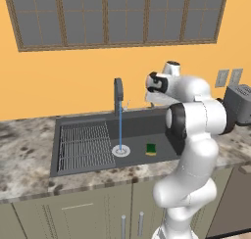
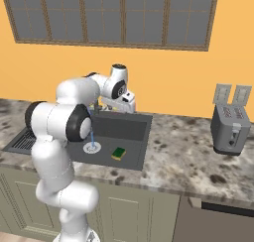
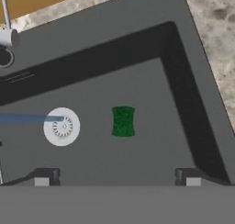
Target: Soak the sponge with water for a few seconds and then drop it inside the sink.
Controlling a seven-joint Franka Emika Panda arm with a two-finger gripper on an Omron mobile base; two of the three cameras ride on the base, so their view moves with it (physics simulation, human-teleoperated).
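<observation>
Sponge [image 3: 123,121] lies green side up on sink [image 1: 162,120] floor, just right of drain [image 3: 61,126], nothing touching it. Water [image 1: 120,128] runs from faucet [image 1: 118,93] straight onto drain. Fingers [image 3: 117,177] spread wide, empty, above the basin and well clear of sponge. Rack [image 1: 84,146] in left half. Toaster [image 2: 229,128] on worktop [image 2: 193,154] at right.

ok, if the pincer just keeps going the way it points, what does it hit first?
Most likely the sponge on the sink floor; it sits near the middle of the open pincer line. Nothing seems between, though depth is uncertain.
</observation>
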